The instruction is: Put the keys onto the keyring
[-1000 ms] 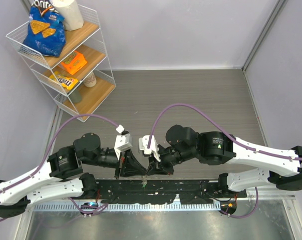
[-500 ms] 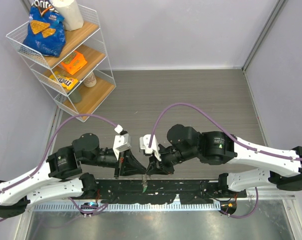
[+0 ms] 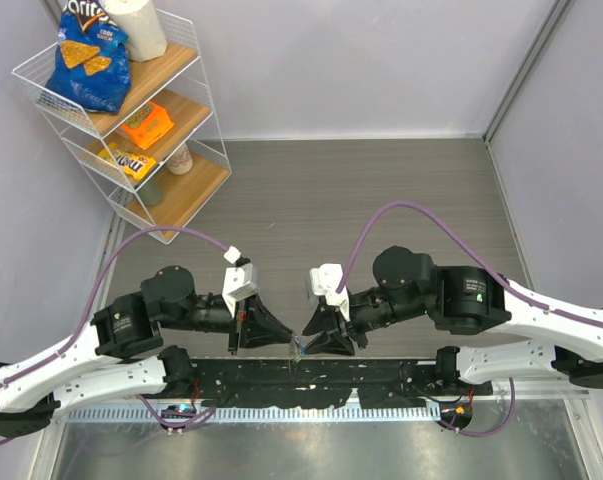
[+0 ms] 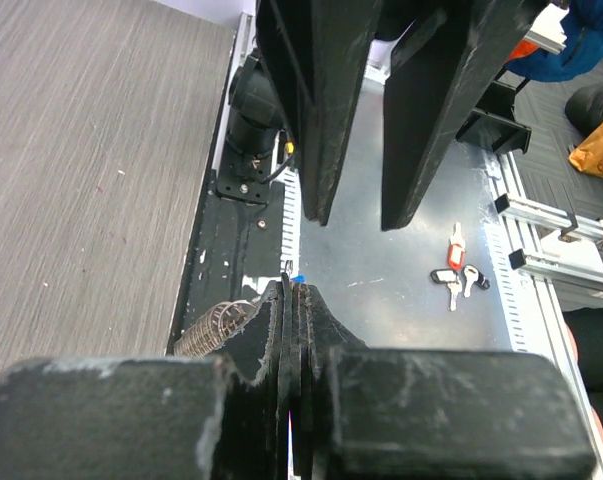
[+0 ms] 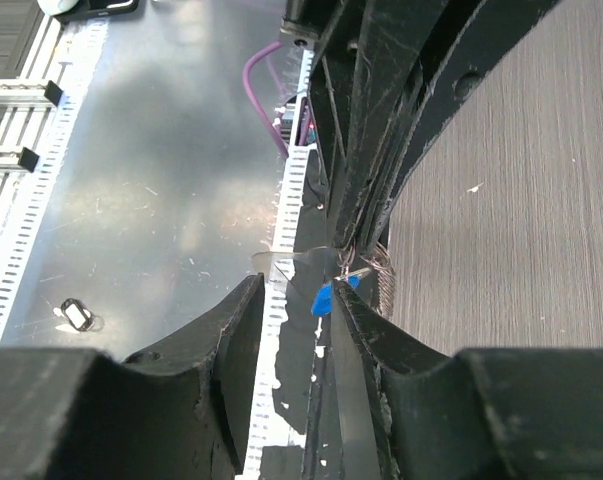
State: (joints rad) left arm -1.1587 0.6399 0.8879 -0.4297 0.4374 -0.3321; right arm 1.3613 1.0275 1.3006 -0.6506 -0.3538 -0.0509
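My left gripper (image 3: 284, 337) is shut; in the left wrist view its jaws (image 4: 293, 290) are pressed together on a thin wire, the keyring (image 5: 353, 262). The blue key (image 5: 324, 299) hangs from that wire and shows as a blue speck (image 3: 299, 346) between the two grippers. My right gripper (image 3: 319, 341) is open. In the right wrist view (image 5: 294, 290) the blue key hangs between its jaws, close to the right finger (image 5: 361, 340); I cannot tell whether it touches. The green key is barely in view.
A black rail (image 3: 381, 378) runs along the table's near edge, with a metal tray (image 4: 401, 260) below it. Spare keys with red and black tags (image 4: 456, 278) lie on the tray. A wire coil (image 4: 213, 325) sits by the rail. A snack shelf (image 3: 131, 120) stands at far left.
My right arm has drawn back to the right, away from the left gripper. The green bit seen below the grippers earlier still shows faintly; the blue key now shows between them.
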